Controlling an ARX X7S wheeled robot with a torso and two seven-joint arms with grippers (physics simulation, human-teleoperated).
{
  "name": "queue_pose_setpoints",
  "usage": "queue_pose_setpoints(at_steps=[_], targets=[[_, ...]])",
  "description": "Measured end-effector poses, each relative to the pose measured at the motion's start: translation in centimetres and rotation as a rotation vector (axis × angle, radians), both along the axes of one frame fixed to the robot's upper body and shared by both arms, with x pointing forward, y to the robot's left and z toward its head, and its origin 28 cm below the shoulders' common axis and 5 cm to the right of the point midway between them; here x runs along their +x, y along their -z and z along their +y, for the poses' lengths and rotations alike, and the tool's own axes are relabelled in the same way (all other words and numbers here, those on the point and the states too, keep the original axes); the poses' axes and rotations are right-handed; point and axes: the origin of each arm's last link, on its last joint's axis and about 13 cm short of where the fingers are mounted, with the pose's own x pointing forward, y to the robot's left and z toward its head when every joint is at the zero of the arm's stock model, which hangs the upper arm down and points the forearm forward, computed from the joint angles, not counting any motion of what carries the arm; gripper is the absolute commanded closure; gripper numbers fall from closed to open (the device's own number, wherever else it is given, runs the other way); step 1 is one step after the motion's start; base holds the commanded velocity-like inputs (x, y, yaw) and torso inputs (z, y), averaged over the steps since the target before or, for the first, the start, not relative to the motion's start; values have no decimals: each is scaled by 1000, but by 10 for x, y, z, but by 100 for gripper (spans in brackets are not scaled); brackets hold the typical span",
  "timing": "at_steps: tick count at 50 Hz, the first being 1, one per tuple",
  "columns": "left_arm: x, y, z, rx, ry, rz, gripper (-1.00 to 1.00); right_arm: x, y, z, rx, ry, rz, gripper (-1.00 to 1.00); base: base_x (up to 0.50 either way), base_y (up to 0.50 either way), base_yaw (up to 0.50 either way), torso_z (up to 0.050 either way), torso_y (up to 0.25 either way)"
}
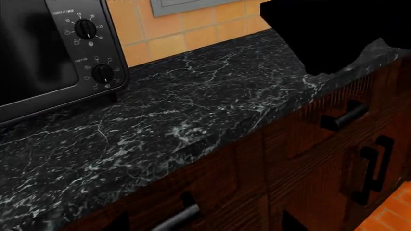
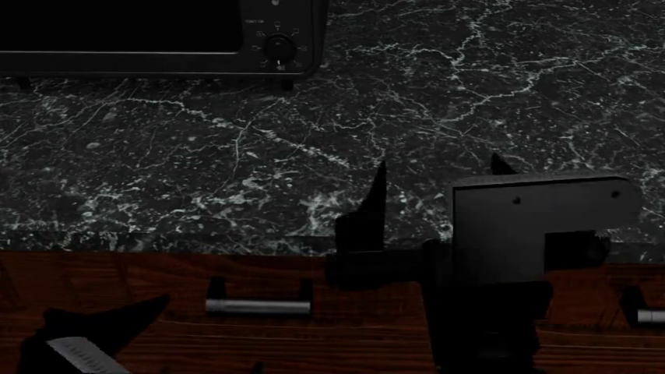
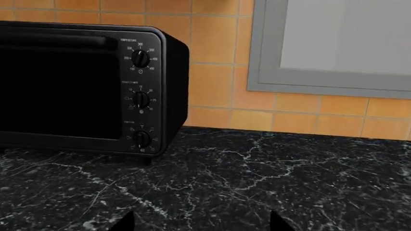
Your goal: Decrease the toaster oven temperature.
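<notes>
Toaster oven: the toaster oven [image 3: 83, 86] stands at the far left of the counter against the tiled wall, on short feet, its dark glass door facing the near side.
Control panel: three round black knobs sit in a column on the oven's right side; the top knob [image 3: 140, 58] has white numbers around it, the middle knob [image 3: 140, 99] and bottom knob [image 3: 141, 138] lie below it.
Right gripper: the right gripper [image 2: 437, 175] hovers over the near edge of the counter, to the right of the oven and well apart from it; its two pointed fingers stand wide apart with nothing between them.
Left gripper: the left gripper [image 2: 89, 339] shows only as a dark shape at the near left, in front of the drawers; I cannot tell how its jaws stand.
Counter: the black marble countertop [image 2: 260, 156] is bare between the right gripper and the oven.
Wall: orange tiles [image 3: 212, 43] run behind the oven, with a grey window frame [image 3: 321, 84] to its right.
Cabinets: dark wooden drawer fronts [image 1: 301, 139] with black bar handles [image 1: 343, 116] run below the counter's near edge.
</notes>
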Motion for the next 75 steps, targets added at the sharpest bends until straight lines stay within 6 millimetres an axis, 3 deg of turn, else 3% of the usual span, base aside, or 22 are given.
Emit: queue_pose_setpoints(at_steps=[14,31,51,75], targets=[[-43,22,-9,23,225,123,-100,27,-56,7,53,-38,36,-100,0,0,0,0,0],[-61,34,-10,3,308,210,-100,51,-94,14,103,-42,36,-100,60,131,0,0,0],[-64,39,-9,10,319,231,-100,55,-107,17,117,-55,7,-100,343,178,0,0,0],[-64,44,-9,11,322,244,-100,57,-105,16,113,-42,23,-100,380,204,0,0,0]])
